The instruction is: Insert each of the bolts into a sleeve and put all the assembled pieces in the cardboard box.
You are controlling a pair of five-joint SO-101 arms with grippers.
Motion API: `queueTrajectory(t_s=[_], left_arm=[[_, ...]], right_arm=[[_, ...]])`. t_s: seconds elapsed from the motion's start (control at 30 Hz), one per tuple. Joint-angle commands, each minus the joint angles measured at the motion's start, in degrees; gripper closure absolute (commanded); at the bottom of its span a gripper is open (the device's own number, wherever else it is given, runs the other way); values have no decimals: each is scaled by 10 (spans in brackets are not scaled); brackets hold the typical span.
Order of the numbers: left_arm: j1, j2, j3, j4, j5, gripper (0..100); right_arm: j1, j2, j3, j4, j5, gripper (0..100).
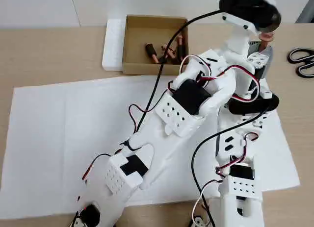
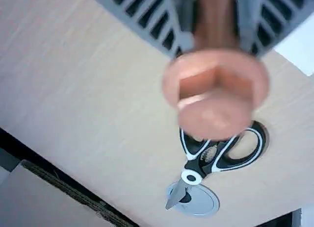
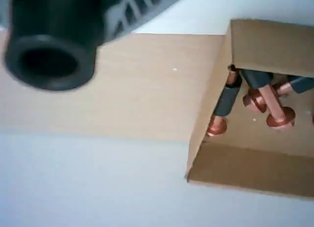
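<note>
High view down over table (image 1: 49, 50), wrist views close-up, cardboard box (image 1: 137, 40) shared with right wrist

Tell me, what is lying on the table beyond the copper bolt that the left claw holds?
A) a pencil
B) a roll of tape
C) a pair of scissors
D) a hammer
C: black-handled scissors lie on the wooden table beyond the bolt.

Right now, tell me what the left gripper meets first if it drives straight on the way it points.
Beyond the copper bolt it grips, likely the black-handled scissors lying on the light wooden table; depth is unclear.
</note>
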Motion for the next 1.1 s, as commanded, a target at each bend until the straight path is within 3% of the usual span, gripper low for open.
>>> queueTrajectory(t_s=[0.0,0.37,0.43,0.57,0.73,0.83,0.97,1.07], left_arm=[[2,-1,-10,10,-5,994],[-97,4,-48,-9,-28,994],[-104,4,-47,-17,-41,994],[-124,4,-48,-18,-146,994],[-162,20,-33,35,-180,994],[-156,35,-35,52,-238,994],[-154,38,-39,99,-236,994],[-160,33,-126,164,-220,994]], right_arm=[[-4,-11,-17,-11,-1,996],[-5,-6,-16,-4,-6,996],[-7,-6,-18,18,-40,996],[-4,-6,-44,65,-128,996],[-11,-10,-27,79,-149,996],[-57,-11,-24,80,-171,996],[-131,-11,-24,84,-144,996],[-187,-11,-22,89,-107,996]])
